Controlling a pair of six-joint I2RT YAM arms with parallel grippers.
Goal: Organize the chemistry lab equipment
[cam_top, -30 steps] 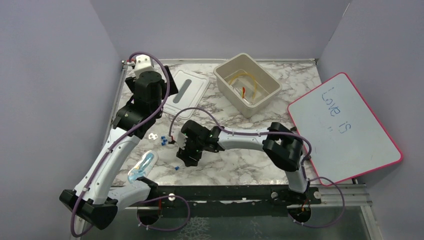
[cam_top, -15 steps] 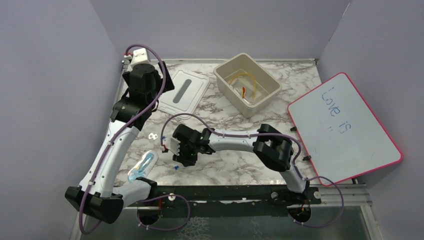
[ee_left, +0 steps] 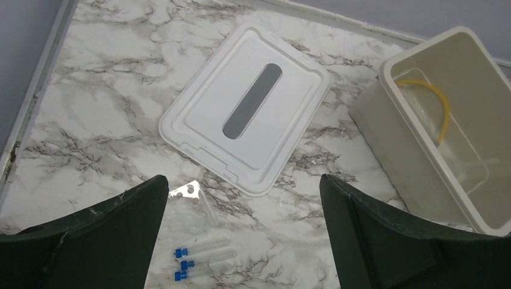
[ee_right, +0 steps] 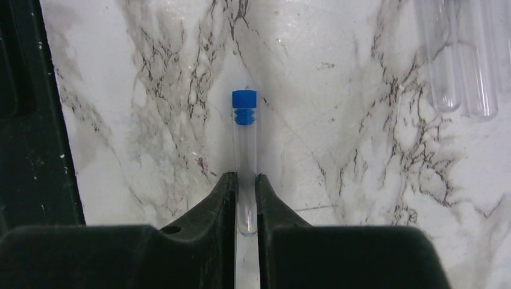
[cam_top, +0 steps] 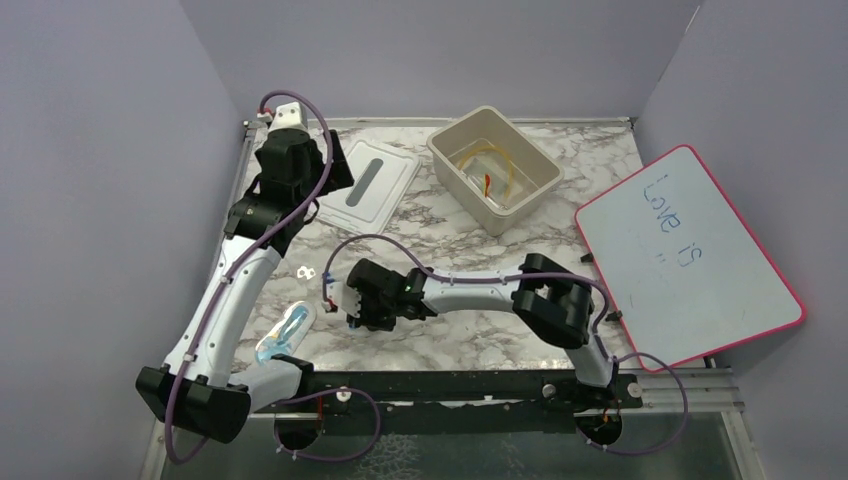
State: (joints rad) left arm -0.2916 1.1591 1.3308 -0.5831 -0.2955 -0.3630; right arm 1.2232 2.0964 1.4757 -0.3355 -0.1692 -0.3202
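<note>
Marble counter [cam_top: 450, 335] with a pink-edged whiteboard [cam_top: 690, 255] out at 3 o'clock. A white bin [cam_top: 530, 200] sits at 12 with yellow tubing [ee_left: 447, 105] inside, and a flat lid [cam_top: 370, 185] lies at 11. The left fingers [ee_left: 138, 211] hang wide open above that lid, holding nothing. A plastic packet [cam_top: 283, 335] lies at 8 near the edge. The right fingers [ee_right: 224, 201], also around 8 but closer in, are pinched on a clear blue-capped tube [ee_right: 244, 150] lying on the counter, cap pointing away from the wrist.

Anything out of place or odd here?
The pink-edged whiteboard, handwritten "Love is", lies askew at the right and is not lab gear. The lid lies off, beside the bin. The right gripper holds a blue-capped tube cleanly.
</note>
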